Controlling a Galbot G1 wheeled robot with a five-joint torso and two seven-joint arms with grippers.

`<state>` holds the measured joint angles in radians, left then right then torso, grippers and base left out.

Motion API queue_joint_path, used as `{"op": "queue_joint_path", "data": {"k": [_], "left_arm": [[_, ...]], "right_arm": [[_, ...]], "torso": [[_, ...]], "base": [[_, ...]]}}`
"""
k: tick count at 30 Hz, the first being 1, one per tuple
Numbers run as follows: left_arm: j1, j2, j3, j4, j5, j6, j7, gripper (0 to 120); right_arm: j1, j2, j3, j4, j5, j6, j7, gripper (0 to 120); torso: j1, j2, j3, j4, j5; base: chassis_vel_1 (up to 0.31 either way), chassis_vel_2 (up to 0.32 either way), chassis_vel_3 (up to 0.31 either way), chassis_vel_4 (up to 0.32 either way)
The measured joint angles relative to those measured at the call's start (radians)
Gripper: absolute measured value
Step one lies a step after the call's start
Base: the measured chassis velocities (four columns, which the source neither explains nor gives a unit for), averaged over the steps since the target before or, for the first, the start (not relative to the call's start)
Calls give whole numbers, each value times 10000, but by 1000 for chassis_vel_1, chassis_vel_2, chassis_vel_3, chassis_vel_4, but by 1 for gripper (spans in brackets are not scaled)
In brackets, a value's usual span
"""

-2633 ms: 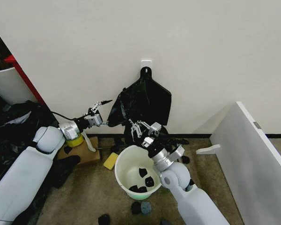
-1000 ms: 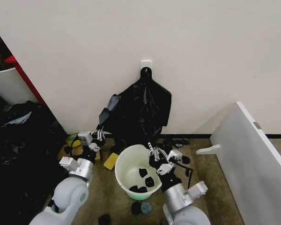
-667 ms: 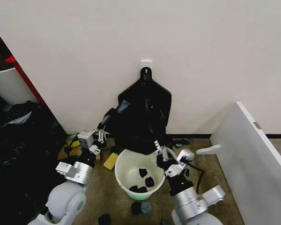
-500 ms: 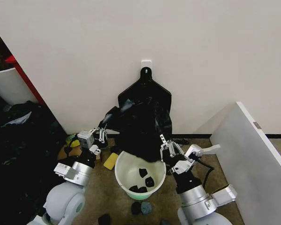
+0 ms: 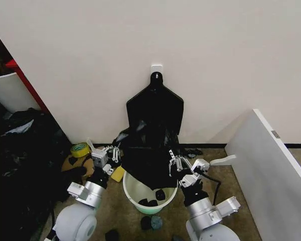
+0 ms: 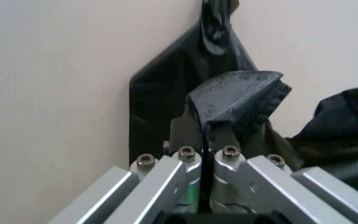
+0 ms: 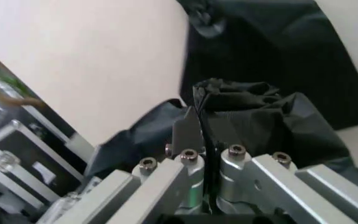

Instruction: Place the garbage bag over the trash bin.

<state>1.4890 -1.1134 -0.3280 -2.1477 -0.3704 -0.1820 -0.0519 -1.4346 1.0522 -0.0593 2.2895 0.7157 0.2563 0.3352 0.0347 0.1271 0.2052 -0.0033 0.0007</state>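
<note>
I see one trash bin (image 5: 140,193) on the floor at the wall, and I use it as my reference. One garbage bag (image 5: 149,159) is draped over the bin's far rim, covering much of the opening; the near part of the bin's mouth is uncovered, and I count three small black scraps (image 5: 151,199) inside on the bottom. Two grippers are at work. Left gripper (image 5: 113,152) sits just to the left of the bin, above rim height, fingers pinched together on a fold of the bag; the left wrist view shows the pads (image 6: 199,125) closed with black plastic bunched between them. Right gripper (image 5: 176,161) is at the bin's right rim, likewise clamped on the bag's edge; the right wrist view shows the crumpled film caught between its fingers (image 7: 191,126). The bag is stretched between the two grippers. One flat black bundle of bags (image 5: 155,108) hangs on one hook (image 5: 156,70) on the wall straight behind the bin. One yellow tape roll (image 5: 80,149) lies left of the bin. Two dark lumps (image 5: 151,222) lie on the floor in front of the bin, one white panel (image 5: 276,175) well to its right.
</note>
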Motion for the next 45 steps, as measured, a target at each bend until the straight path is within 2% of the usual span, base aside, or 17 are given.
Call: {"op": "queue_joint_path", "data": {"k": [8,14,25,27,29,31,32,35,38,45], "left_arm": [[654,-198,213,233,-70,-3,-171,0],[993,-598,651,405,-471,50,-345,0],[824,-825,1312,972,-782,302,-706,0],[721,-705,1412,948,-881,598,-904,0],[604,-448,1596,647,-1064,1424,-1667,0],[455,-35,1829,62,-1578,2650,-2663,0],[455,-35,1829,62,-1578,2650,-2663,0],[231,630,2081,-622,-2224,3989,-3458,0],[116,1153,2357,-993,-2689,4553,-3917,0],[244,1793,2752,-1783,-3503,5337,-5078,0]], "right_arm": [[189,-13,98,-712,-164,-38,383,0],[168,-146,142,-680,-362,-591,1358,0],[-36,-901,-400,-199,-217,-2369,2574,0],[-9,-1000,-414,-106,-23,-2610,2696,0],[23,-1113,-416,35,261,-2939,2866,0],[51,-1242,-421,237,641,-3412,3137,0],[51,-1242,-421,237,641,-3412,3137,0],[111,-1451,-427,572,1296,-4071,3625,0],[133,-1639,-441,816,1879,-4500,4096,0],[-129,-2149,-582,1185,2748,-5189,5170,0]], "torso": [[0,0,-1,2,1],[0,0,0,0,2],[0,0,0,0,0],[0,0,0,0,0],[0,0,0,1,0],[0,0,0,0,1],[0,0,0,0,1],[0,0,0,0,0],[1,0,0,0,0],[1,0,0,0,0]], "base": [[0,0,0,0],[0,0,0,0],[0,0,0,0],[0,0,0,0],[0,0,0,0],[0,0,0,0],[0,0,0,0],[0,0,0,0],[0,0,0,0],[0,0,0,0]]}}
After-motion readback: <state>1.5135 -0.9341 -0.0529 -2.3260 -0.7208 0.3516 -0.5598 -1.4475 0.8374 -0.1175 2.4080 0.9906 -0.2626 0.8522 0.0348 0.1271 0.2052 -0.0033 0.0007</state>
